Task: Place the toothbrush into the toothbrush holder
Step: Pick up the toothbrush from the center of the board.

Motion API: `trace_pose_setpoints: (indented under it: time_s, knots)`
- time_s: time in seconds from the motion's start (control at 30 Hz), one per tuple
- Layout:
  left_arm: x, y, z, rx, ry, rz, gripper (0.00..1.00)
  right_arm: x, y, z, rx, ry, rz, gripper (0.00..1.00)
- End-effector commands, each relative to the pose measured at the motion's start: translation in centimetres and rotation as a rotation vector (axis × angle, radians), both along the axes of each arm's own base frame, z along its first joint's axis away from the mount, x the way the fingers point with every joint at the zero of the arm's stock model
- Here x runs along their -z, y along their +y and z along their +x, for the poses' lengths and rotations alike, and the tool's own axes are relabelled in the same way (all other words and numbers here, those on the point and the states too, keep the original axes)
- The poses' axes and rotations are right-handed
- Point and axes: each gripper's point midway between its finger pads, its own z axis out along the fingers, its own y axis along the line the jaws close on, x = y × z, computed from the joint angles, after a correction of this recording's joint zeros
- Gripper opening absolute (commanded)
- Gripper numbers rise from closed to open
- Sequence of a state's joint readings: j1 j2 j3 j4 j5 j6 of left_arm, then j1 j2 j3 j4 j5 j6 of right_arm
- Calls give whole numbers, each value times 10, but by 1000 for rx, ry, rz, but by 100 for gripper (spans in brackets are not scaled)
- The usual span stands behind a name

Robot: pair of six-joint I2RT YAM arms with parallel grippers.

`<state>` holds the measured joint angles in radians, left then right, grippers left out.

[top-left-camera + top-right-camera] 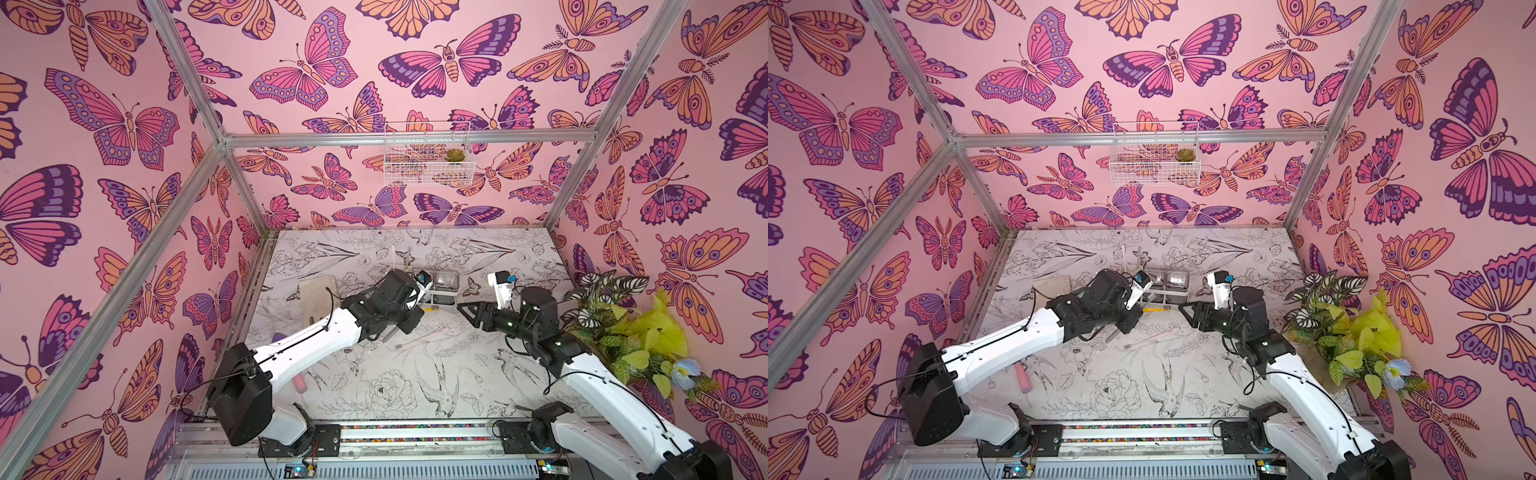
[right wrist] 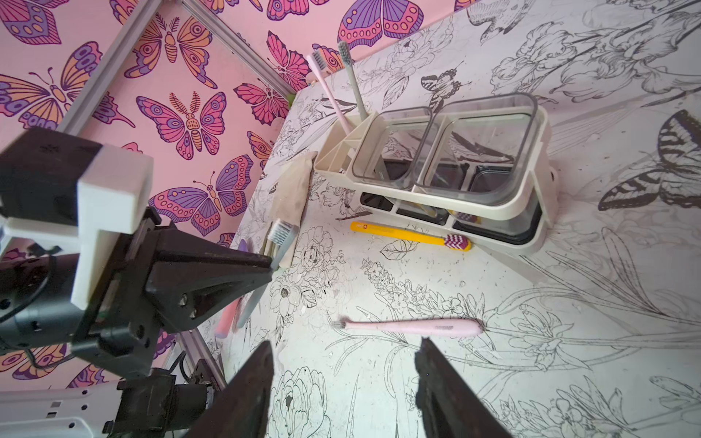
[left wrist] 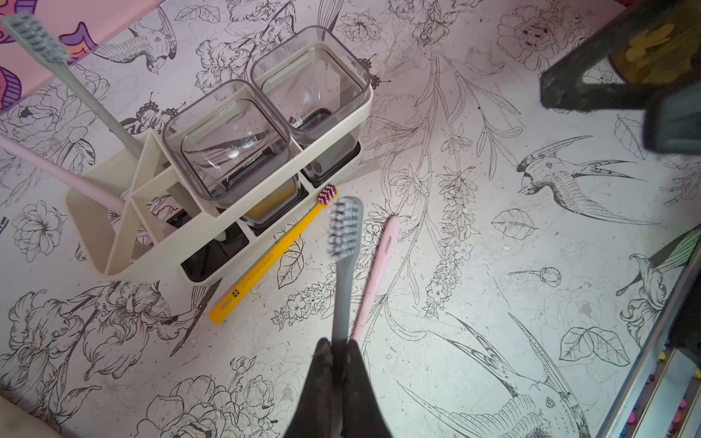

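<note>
L gripper (image 3: 337, 347) clamped on grey toothbrush (image 3: 344, 235), held just near-side of toothbrush holder (image 3: 227, 222). R gripper (image 2: 343, 350) jaws apart, empty, close to flat-lying pink toothbrush (image 2: 409, 327).

The right gripper (image 2: 345, 343) has its jaws apart, near a pink toothbrush (image 2: 409, 327) that lies flat on the table (image 2: 531, 379). A yellow toothbrush (image 2: 402, 234) lies just beside the toothbrush holder (image 2: 544, 163). In its slot section stand a pale pink brush (image 2: 329, 89) and a grey-green brush (image 2: 352, 77). The left gripper (image 2: 270, 264) clamps a grey toothbrush (image 2: 282, 233).
</note>
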<state>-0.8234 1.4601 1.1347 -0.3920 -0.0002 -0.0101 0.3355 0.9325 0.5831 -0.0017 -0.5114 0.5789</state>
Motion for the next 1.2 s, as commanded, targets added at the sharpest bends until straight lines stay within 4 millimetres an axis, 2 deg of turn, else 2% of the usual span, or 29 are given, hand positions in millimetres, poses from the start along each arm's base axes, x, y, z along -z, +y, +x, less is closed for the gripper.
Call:
trace_pose_setpoints:
  time_s: [0.0, 0.23, 0.67, 1.17]
  knots:
    - [-22, 2, -3, -19, -13, -38, 0, -11, 8, 0, -44, -21, 56, 62]
    - [-36, 2, -5, -24, -16, -74, 0, -21, 6, -5, -42, -64, 58, 64]
    - [-40, -11, -11, -8, 14, -106, 0, -28, 39, -14, -159, -112, 110, 65]
    - [-46, -34, -23, 54, 26, -128, 0, -30, 57, -7, -184, -126, 117, 66]
